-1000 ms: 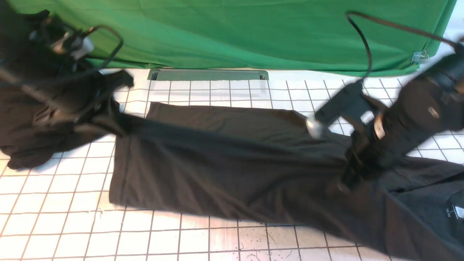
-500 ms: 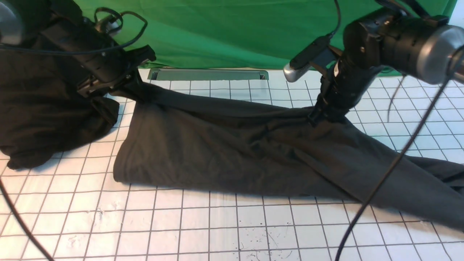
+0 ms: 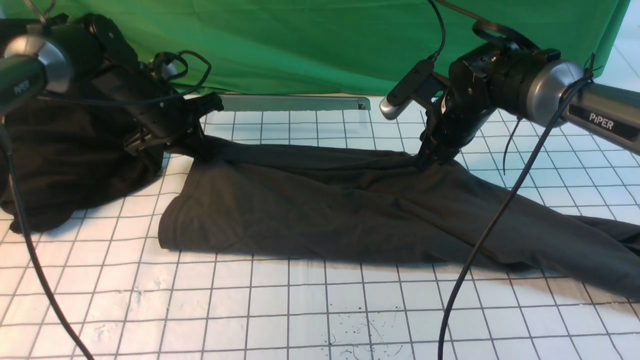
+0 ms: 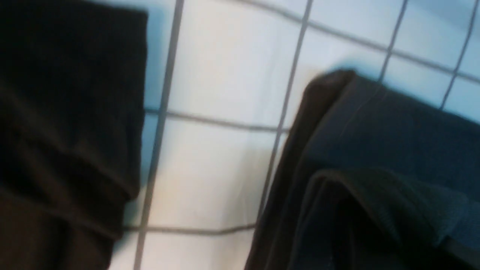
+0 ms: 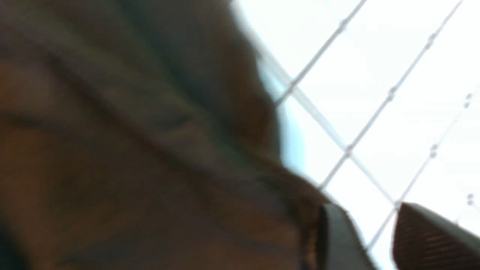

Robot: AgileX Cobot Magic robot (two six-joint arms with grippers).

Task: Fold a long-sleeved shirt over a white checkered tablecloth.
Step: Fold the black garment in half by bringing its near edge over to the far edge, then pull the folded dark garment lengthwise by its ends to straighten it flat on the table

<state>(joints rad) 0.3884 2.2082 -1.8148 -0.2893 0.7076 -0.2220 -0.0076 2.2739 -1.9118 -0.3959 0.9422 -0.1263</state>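
The jaws of the right gripper (image 3: 428, 159) stand apart. In the right wrist view its two fingers (image 5: 337, 240) show a strip of bare checked cloth between them and pinch nothing, while the shirt's edge lies against the outer side of one finger. The jaws of the left gripper (image 3: 186, 136) are all but closed, though the front view gives only dark on dark; its wrist view shows a folded corner of the shirt beside bare squares.

Both grippers are down at the far edge of the long-sleeved shirt (image 3: 325, 210) — the left at its far left corner, the right further along, where the cloth rises in ridges to meet it. The shirt lies stretched sideways and creased across the white checkered tablecloth (image 3: 280, 310), from left of the middle out to the right edge.

A heap of black cloth (image 3: 70, 165) sits at the tablecloth's left edge, just beside the shirt and under the left arm. Beyond the far edge hangs a green backdrop (image 3: 300, 45). A black cable (image 3: 480, 245) droops from the right arm in front of the shirt.
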